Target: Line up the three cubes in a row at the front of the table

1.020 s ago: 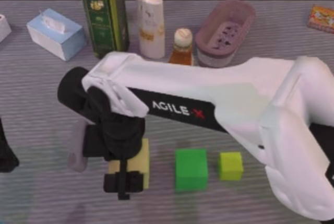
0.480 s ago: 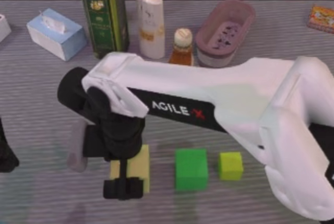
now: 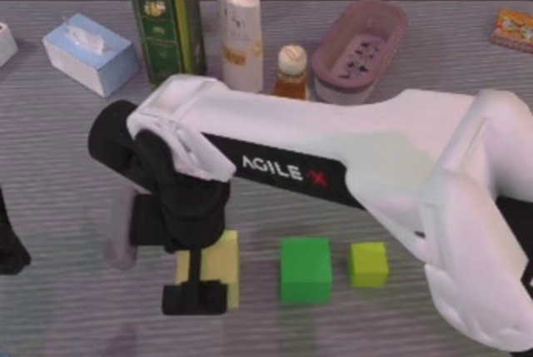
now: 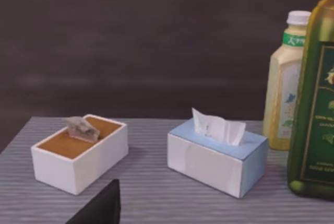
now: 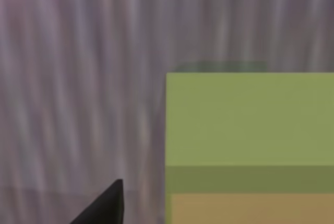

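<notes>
Three cubes stand in a row near the table's [image 3: 67, 166] front edge: the largest pale yellow cube [image 3: 221, 261] on the left, the bright green cube [image 3: 305, 269] in the middle, the small yellow-green cube [image 3: 367, 264] on the right. My right arm reaches across, and its gripper [image 3: 195, 299] hangs open over the pale yellow cube, partly hiding it. In the right wrist view that cube [image 5: 250, 125] lies on the cloth with a gap between it and one dark fingertip [image 5: 107, 205]. My left gripper [image 3: 10, 249] is parked at the left edge, open.
Along the back stand a light blue tissue box [image 3: 90, 53], a green oil bottle [image 3: 165, 20], a white bottle [image 3: 240, 32], a small amber bottle [image 3: 290, 74] and a mauve basket [image 3: 362, 49]. A red packet [image 3: 512, 28] lies far right. A white box [image 4: 78, 153] sits far left.
The pale yellow cube has come down a little toward the front edge and now stands on the cloth. The right arm has drifted slightly left and back. The left arm has not moved.
</notes>
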